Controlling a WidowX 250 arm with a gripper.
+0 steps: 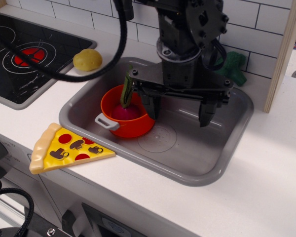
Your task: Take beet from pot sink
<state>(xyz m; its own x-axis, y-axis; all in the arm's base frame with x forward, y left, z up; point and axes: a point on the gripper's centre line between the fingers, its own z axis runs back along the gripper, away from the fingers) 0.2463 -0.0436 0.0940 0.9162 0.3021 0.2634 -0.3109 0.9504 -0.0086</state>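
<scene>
The beet sits inside the orange-red pot, its magenta bulb low in the pot and its green stem sticking up. The pot stands at the left end of the grey sink, with a grey handle toward the front left. My gripper hangs over the sink just right of the pot, open and empty. Its left finger is close to the pot's right rim, its right finger is over the bare basin floor.
A yellow potato lies on the counter behind the sink's left corner. A green broccoli is at the sink's back right. A pizza slice lies at the front left. The black stovetop is far left. A wooden post stands at the right.
</scene>
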